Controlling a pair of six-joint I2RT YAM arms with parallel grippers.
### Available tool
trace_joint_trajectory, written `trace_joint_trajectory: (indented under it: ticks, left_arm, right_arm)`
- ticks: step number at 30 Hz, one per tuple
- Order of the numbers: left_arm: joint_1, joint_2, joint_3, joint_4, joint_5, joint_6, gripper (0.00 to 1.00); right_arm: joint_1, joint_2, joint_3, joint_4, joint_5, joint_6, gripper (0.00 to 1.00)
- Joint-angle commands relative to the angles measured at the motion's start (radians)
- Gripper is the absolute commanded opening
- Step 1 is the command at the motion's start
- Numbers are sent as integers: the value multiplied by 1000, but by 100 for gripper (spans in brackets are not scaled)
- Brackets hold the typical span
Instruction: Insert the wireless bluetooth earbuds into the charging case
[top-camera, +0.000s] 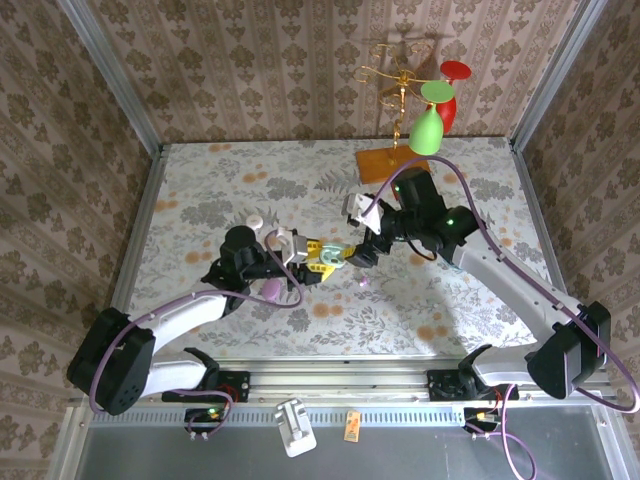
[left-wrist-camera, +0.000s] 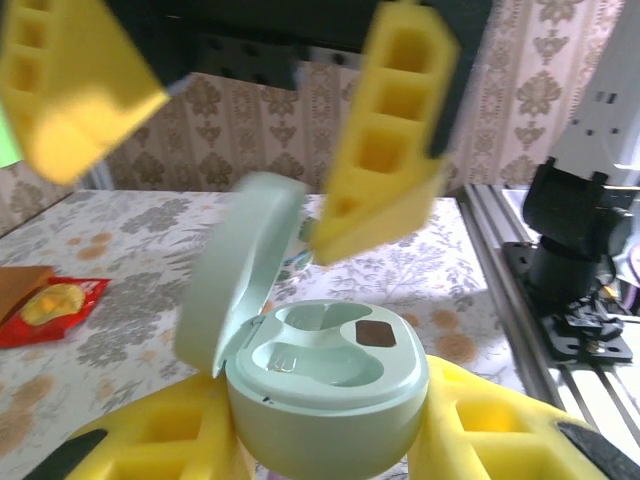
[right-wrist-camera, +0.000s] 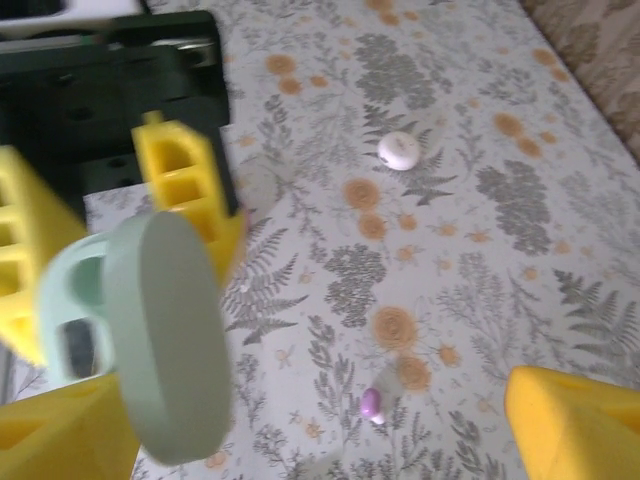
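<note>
nearest on the flowered desk (top-camera: 200, 200), a lilac case (top-camera: 272, 290) lies partly under the left arm (top-camera: 190, 310), at about 7 o'clock from where the two end effectors meet. one tiny pink-lilac earbud (right-wrist-camera: 371, 403) lies loose on the desk at about 5 o'clock from that spot, touching nothing.

over mid-desk the left end effector (left-wrist-camera: 325, 445) is closed part-way on a mint charging case (left-wrist-camera: 330, 385), its yellow fingers (left-wrist-camera: 500, 430) pressed against both sides of the base. the case sits upright with its lid (left-wrist-camera: 240, 270) swung open toward 9 o'clock in the left wrist view. two wells show in its top, with a dark patch beside them.

the right end effector (top-camera: 352, 250) faces the case from 3 o'clock in the top view, jaws spread wide and gripping nothing. one of its yellow fingers (left-wrist-camera: 385, 150) hangs just beside the lid's edge; i cannot tell whether they touch.

farther off, a white case (top-camera: 256, 220) sits at about 10 o'clock from the held case, well apart from it. at the far edge, near 1 o'clock, a wire stand (top-camera: 400, 80) on a wooden base (top-camera: 385, 163) carries a green glass (top-camera: 427, 130) and a red glass (top-camera: 455, 75).
</note>
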Motion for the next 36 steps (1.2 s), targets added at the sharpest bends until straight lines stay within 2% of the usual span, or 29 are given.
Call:
trace_joint_trajectory:
  ticks: [1, 6, 13, 21, 23, 26, 28, 31, 36]
  left_arm:
    - [-1, -15, -11, 32, 56, 22, 28]
    - [3, -14, -15, 53, 52, 14, 28]
    - [21, 29, -22, 157, -8, -31, 28]
    - [82, 136, -9, 386, -44, -148, 28]
    - [100, 157, -1, 422, -40, -168, 28]
    - [124, 177, 14, 443, -28, -195, 29]
    - [143, 188, 29, 440, -4, -215, 30]
    - [162, 203, 35, 458, 5, -215, 29]
    - [164, 219, 43, 468, 37, -216, 29]
  right_arm:
    - [-10, -12, -5, 56, 42, 21, 93]
    - [-9, -19, -3, 57, 29, 27, 93]
    - [-9, -50, -17, 67, -64, 31, 98]
    - [-45, -122, -77, 202, -228, 163, 100]
    - [-60, -144, -107, 260, -233, 212, 100]
    - [-81, -177, -163, 412, -89, 378, 100]
    - [-92, -205, -201, 470, 81, 521, 98]
    - [-102, -257, -236, 445, 286, 650, 100]
    - [-134, -354, -317, 330, 428, 789, 100]
